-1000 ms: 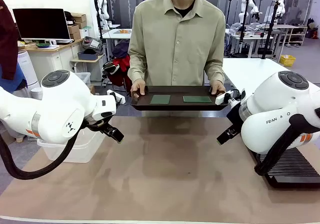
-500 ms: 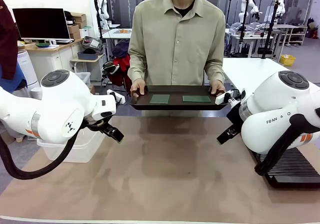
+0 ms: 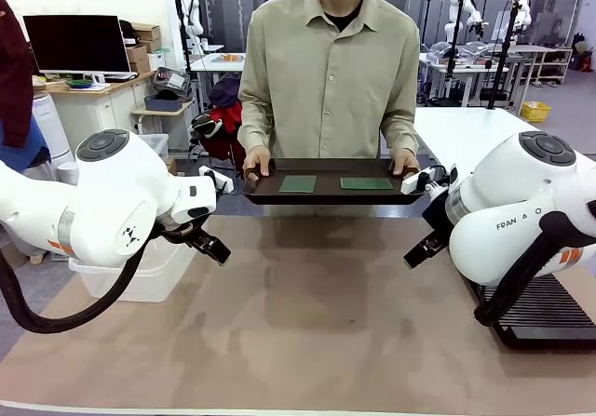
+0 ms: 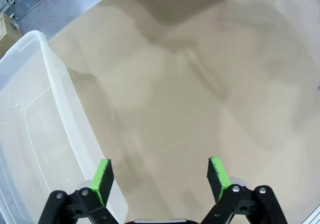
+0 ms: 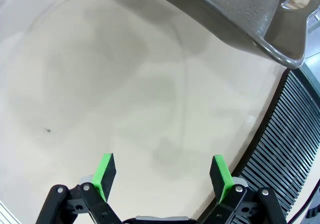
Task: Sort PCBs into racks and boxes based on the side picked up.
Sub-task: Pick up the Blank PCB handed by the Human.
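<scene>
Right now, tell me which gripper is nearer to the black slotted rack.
Right. The right gripper hangs open over the table, just beside the rack. The left gripper is across the table, next to the clear tub.

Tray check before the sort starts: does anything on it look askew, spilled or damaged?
Nothing stands out. The left PCB and the right PCB lie flat and apart on the tray, which the person holds level at both ends.
</scene>
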`<state>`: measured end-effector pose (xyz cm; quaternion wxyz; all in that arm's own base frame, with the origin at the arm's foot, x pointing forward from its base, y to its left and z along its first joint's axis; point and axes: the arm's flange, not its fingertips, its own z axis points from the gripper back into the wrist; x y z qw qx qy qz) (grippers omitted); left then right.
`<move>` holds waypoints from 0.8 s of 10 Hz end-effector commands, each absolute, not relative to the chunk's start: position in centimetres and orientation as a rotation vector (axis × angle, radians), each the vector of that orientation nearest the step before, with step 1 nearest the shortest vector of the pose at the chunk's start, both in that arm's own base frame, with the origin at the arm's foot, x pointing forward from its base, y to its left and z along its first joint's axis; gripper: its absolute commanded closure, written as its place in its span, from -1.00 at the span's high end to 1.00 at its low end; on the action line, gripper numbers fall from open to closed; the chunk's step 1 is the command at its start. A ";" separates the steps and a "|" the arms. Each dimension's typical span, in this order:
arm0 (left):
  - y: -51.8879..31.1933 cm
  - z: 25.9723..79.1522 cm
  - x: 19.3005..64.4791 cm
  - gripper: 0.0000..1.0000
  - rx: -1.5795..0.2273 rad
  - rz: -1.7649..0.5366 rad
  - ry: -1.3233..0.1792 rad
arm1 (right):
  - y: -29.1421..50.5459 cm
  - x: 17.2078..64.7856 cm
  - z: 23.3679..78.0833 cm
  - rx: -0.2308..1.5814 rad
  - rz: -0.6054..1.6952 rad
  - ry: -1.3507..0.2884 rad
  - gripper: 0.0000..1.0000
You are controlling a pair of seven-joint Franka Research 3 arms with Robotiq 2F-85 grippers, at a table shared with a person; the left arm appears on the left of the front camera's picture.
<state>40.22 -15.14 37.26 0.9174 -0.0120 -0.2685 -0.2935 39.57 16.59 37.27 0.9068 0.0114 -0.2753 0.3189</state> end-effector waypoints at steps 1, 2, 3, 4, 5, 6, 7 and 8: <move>-15.1 37.3 40.2 1.00 -0.025 -0.604 -0.552 | 16.6 39.6 37.3 0.023 0.658 -0.568 1.00; -16.9 38.0 38.6 1.00 -0.014 -0.628 -0.510 | 15.6 38.8 38.6 0.038 0.678 -0.516 1.00; -17.0 38.4 38.1 1.00 -0.010 -0.677 -0.483 | 15.2 38.6 39.3 0.065 0.677 -0.482 1.00; -15.9 39.2 38.1 1.00 -0.026 -0.736 -0.456 | 15.7 38.3 39.3 0.082 0.662 -0.465 1.00; -15.8 39.9 38.5 1.00 -0.053 -0.738 -0.459 | 14.8 38.8 40.1 0.111 0.683 -0.435 1.00; -15.8 40.7 38.2 1.00 -0.089 -0.748 -0.448 | 14.0 38.8 41.1 0.146 0.694 -0.405 1.00; -15.1 41.9 37.7 1.00 -0.148 -0.784 -0.424 | 13.9 38.1 41.8 0.189 0.699 -0.392 1.00; -14.8 43.4 37.5 1.00 -0.193 -0.808 -0.403 | 13.1 38.2 43.1 0.212 0.706 -0.388 1.00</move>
